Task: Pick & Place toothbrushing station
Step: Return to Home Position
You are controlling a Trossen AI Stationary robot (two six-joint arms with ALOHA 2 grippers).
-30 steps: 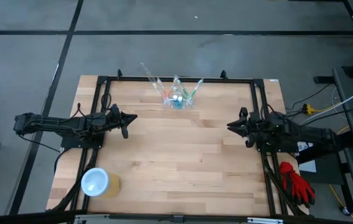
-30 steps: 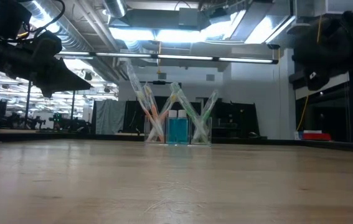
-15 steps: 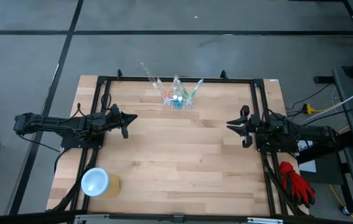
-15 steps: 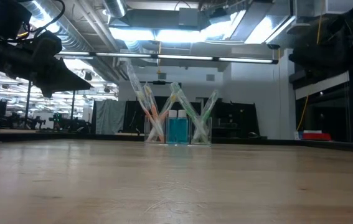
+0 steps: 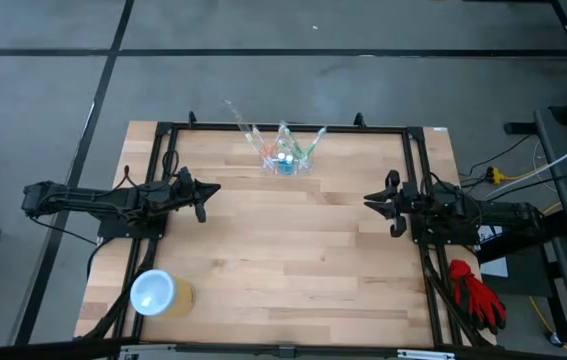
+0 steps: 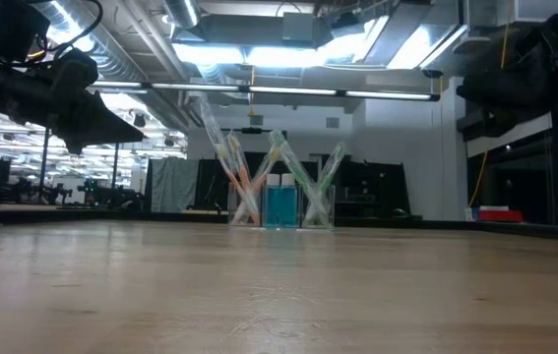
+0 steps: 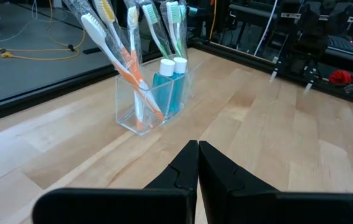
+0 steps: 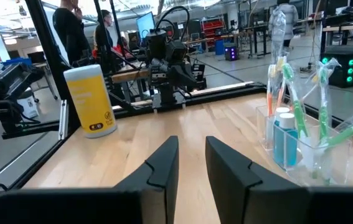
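The toothbrushing station [image 5: 285, 157] is a clear plastic holder standing on its base at the middle of the table's far edge. It holds several toothbrushes leaning outward and two blue tubes with white caps. It also shows in the low view [image 6: 280, 202], the left wrist view [image 7: 154, 99] and the right wrist view [image 8: 301, 140]. My left gripper [image 5: 213, 189] is shut and empty at the table's left side [image 7: 198, 149]. My right gripper [image 5: 368, 200] is open and empty at the table's right side [image 8: 192, 146]. Both hover above the wood, pointing inward.
A yellow cup with a white top [image 5: 158, 293] stands at the near left corner and shows in the right wrist view [image 8: 89, 102]. A black rail frame [image 5: 283, 127] borders the table. A red glove [image 5: 475, 292] lies off the right edge. People stand in the room beyond [image 8: 70, 25].
My right gripper has shifted a little toward the table's left edge. The left arm and the station have kept still.
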